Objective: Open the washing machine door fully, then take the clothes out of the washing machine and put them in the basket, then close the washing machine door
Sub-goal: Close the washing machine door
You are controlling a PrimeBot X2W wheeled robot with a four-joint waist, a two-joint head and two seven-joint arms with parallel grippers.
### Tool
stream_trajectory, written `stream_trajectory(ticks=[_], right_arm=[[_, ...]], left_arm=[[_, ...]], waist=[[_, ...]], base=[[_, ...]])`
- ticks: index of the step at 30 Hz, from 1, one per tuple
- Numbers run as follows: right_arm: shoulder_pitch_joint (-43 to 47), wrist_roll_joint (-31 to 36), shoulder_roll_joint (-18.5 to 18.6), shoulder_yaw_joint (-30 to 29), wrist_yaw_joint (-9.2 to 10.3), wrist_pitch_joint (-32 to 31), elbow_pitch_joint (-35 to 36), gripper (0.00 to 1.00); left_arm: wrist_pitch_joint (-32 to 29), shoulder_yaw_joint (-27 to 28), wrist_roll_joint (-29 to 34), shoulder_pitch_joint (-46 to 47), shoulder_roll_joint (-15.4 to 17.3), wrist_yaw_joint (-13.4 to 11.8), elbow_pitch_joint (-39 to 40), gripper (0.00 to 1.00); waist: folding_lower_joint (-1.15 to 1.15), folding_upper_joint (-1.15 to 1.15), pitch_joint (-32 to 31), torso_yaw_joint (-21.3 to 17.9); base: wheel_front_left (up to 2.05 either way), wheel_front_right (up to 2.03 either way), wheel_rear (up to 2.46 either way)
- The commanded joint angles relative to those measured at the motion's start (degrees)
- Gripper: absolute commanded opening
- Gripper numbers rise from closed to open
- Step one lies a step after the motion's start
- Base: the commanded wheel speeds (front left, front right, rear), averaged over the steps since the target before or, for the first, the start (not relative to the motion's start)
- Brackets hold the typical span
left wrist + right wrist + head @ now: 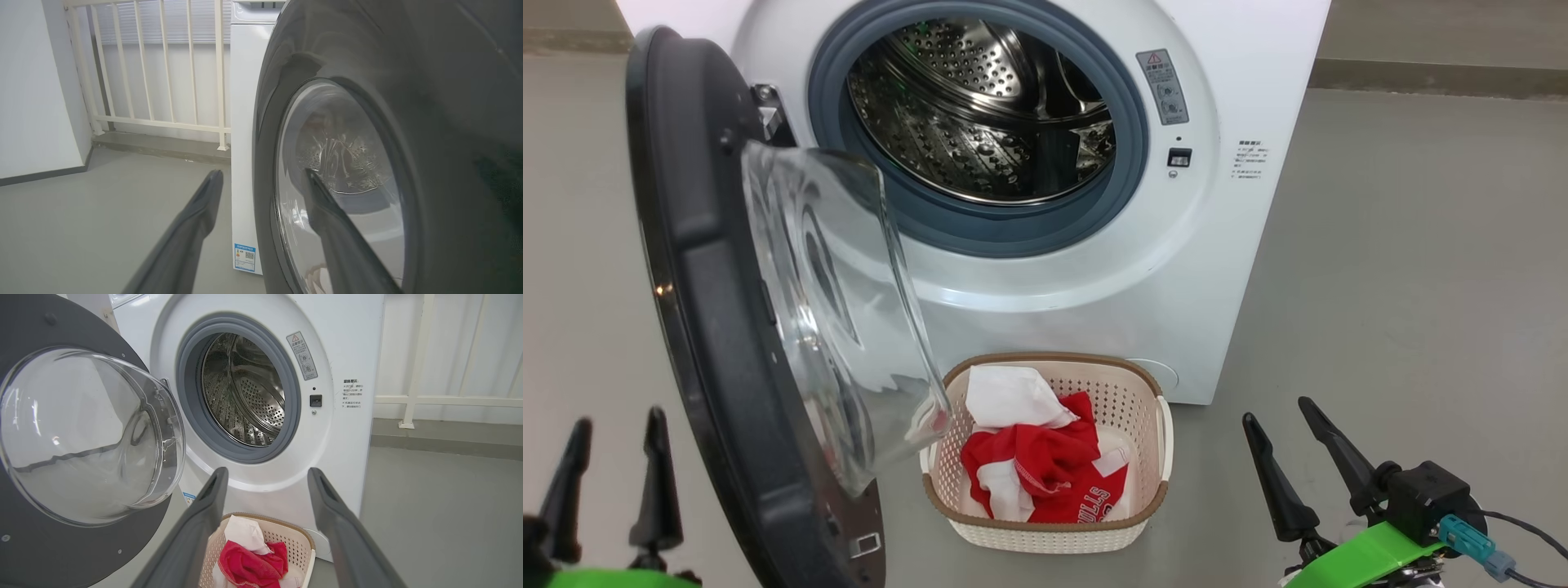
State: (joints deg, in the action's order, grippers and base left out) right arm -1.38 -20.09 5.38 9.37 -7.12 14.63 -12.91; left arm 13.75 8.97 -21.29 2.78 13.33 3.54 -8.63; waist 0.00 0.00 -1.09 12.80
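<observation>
Grey floor (1421, 327) runs bare around the robot. Nearest, at the lower corners of the head view, both claws are released. The left gripper (618, 420) has its two fingers spread with nothing between them, close beside the outer face of the washing machine door (694, 269) (its own wrist view looks straight along the glossy black rim and the glass). The right gripper (1276, 410) stands just as wide and empty, well apart from the machine on the other side.

Just beyond, the door hangs swung wide on its hinge, almost edge-on to the head camera, with its glass bowl bulging toward the basket (1045, 535). The basket sits on the floor at the foot of the washing machine (1094, 310) and holds the clothes (1045, 465): red fabric with white lettering, and a white piece on top. Farther in, the steel drum (980, 114) looks empty as far as its visible part goes.

Opening and unloading therefore appear done. Only closing the door seems left, and the left gripper looks best placed to push it.
</observation>
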Motion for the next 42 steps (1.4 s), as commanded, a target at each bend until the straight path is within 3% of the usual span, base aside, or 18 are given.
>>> stream_trajectory(ticks=[1,12,19,42], right_arm=[[-2.32,0.22,0.41,0.85,-0.36,0.37,1.43,1.0],[-2.53,0.24,0.39,0.71,-0.36,0.37,1.56,1.0],[-2.59,0.23,0.39,0.88,-0.36,0.37,1.52,1.0],[-2.71,0.07,0.5,1.38,-0.36,0.37,1.26,1.0]], left_arm=[[0.68,2.39,0.64,0.25,0.92,-0.53,0.38,1.0],[1.23,5.58,5.31,-1.4,-3.2,-1.24,0.28,1.0],[1.24,7.58,8.01,-2.38,-6.42,0.43,-0.03,1.0],[1.25,10.19,12.58,-2.55,-9.28,3.08,-2.07,1.0]], waist=[[0.0,0.0,-0.01,-0.03],[0.0,0.0,0.05,0.14],[0.0,0.0,0.1,0.29],[0.0,0.0,-0.03,0.3]], base=[[0.0,0.0,0.0],[0.0,0.0,0.0],[0.0,0.0,0.0],[0.0,0.0,0.0]])
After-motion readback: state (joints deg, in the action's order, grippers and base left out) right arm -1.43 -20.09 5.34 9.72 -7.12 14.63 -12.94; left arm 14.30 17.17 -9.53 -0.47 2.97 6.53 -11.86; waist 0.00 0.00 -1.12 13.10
